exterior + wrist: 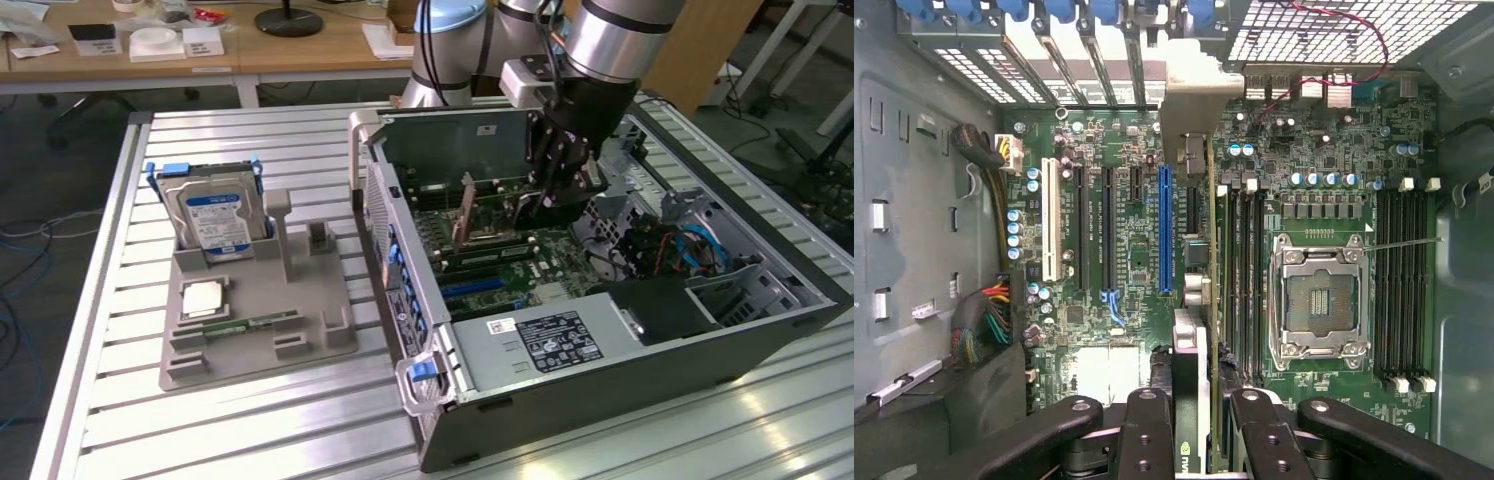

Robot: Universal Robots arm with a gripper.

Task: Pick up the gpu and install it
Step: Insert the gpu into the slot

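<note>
The gpu [466,212] stands on edge inside the open computer case [627,370], brownish face toward the exterior view's left, its lower edge held above the motherboard. In the wrist view the gpu [1211,250] is a thin line running from its silvery end bracket [1192,95] at the case's rear slots to between my fingers. My gripper [545,203] reaches down into the case over the card's end away from the bracket. In the wrist view the gripper [1202,430] has black fingers [1149,430] on either side of the card, shut on it.
A long blue slot [1164,230] lies beside the card, and an open CPU socket [1319,300] on its other side. Outside the case, a grey fixture [300,345] holds the silver hard drive [214,215], a CPU [203,298] and a green memory stick [247,325].
</note>
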